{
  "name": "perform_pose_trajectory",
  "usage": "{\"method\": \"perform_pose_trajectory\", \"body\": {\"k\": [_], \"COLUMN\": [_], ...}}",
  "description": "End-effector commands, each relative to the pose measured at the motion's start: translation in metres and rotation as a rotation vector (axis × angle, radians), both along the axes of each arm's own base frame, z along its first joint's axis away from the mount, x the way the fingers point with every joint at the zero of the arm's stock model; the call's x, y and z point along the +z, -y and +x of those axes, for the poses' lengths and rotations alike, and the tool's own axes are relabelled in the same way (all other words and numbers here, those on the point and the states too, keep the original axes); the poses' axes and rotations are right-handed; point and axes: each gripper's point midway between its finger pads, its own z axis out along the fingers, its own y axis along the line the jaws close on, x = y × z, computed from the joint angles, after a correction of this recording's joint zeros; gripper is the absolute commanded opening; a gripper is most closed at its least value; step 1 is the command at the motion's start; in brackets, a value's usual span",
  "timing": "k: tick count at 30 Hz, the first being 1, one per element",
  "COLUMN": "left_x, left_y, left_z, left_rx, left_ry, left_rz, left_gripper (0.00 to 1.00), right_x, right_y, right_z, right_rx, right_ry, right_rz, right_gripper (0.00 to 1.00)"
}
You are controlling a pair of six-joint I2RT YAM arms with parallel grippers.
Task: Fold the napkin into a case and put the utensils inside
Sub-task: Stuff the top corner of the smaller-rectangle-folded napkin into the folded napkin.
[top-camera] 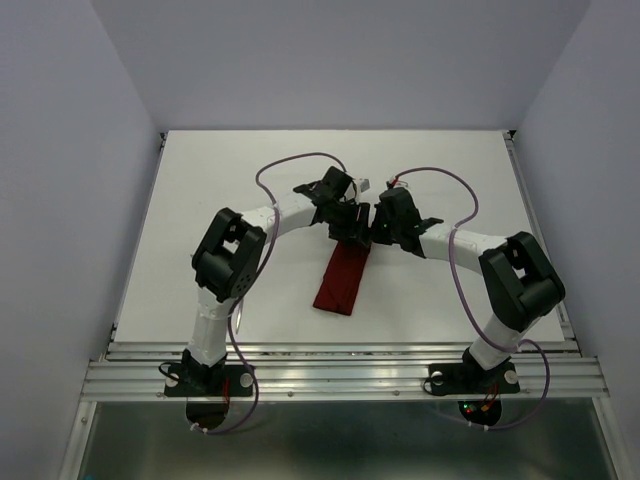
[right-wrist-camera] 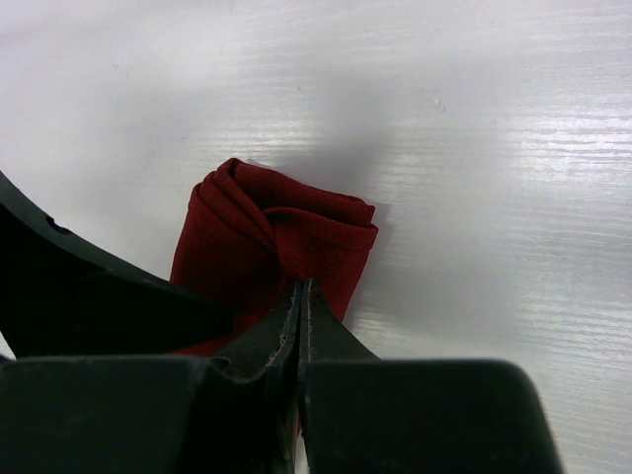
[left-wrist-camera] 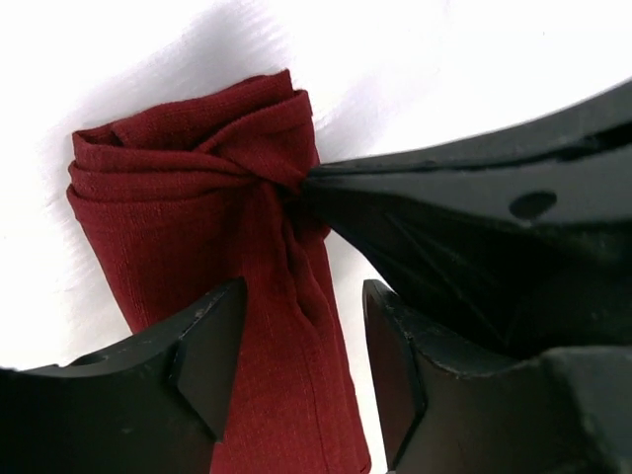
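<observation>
The napkin (top-camera: 340,282) lies as a narrow dark red strip, the case, in the middle of the white table, running from the grippers toward the near edge. Both grippers meet over its far end. My right gripper (right-wrist-camera: 299,286) is shut on a pinch of cloth at that rolled end (right-wrist-camera: 267,222), and the folds pucker toward its tip. In the left wrist view those right fingers (left-wrist-camera: 444,217) come in from the right. My left gripper (left-wrist-camera: 304,365) is open just above the napkin (left-wrist-camera: 188,227), its jaws apart over the strip's right edge. The utensils are mostly hidden by my left arm.
The white table (top-camera: 230,190) ends in raised side edges and a metal rail (top-camera: 340,365) along the near edge by the arm bases. Purple cables (top-camera: 290,165) loop above both wrists. Pale walls close in the back and sides.
</observation>
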Motion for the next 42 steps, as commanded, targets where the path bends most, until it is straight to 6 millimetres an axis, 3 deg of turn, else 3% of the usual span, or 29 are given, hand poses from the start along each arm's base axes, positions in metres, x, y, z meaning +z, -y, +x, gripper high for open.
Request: {"method": "perform_pose_trajectory", "body": {"k": [1,5,6,8,13,21,31,42], "left_x": [0.039,0.042,0.042,0.039,0.028,0.003,0.005,0.006], "left_y": [-0.001,-0.01,-0.015,-0.02,-0.029,-0.019,0.014,0.022], "left_z": [-0.003,-0.002,0.002,0.004,0.021,0.025,0.016,0.01], "left_rx": [-0.047,-0.04,-0.029,-0.016,0.055,0.062,-0.001,-0.009], "left_ry": [0.093,0.108,0.11,0.1,0.09,0.04,0.019,-0.003], "left_rz": [-0.051,-0.063,-0.068,-0.064,-0.033,-0.017,-0.078,-0.12], "left_gripper": [0.61,0.28,0.14,0.0,0.0,0.0,0.0,0.0], "right_x": [0.009,0.009,0.01,0.01,0.011,0.015,0.02,0.021], "right_y": [-0.005,-0.005,-0.005,-0.005,-0.005,-0.007,-0.009,-0.01], "right_z": [0.005,0.005,0.005,0.005,0.004,0.005,0.007,0.007], "right_rx": [-0.002,-0.003,-0.001,-0.002,-0.001,0.003,0.009,0.008], "right_ry": [0.03,0.032,0.033,0.033,0.032,0.04,0.049,0.047], "right_rz": [0.021,0.017,0.018,0.019,0.024,0.031,0.039,0.044], "right_gripper": [0.01,0.01,0.01,0.01,0.01,0.01,0.01,0.01]}}
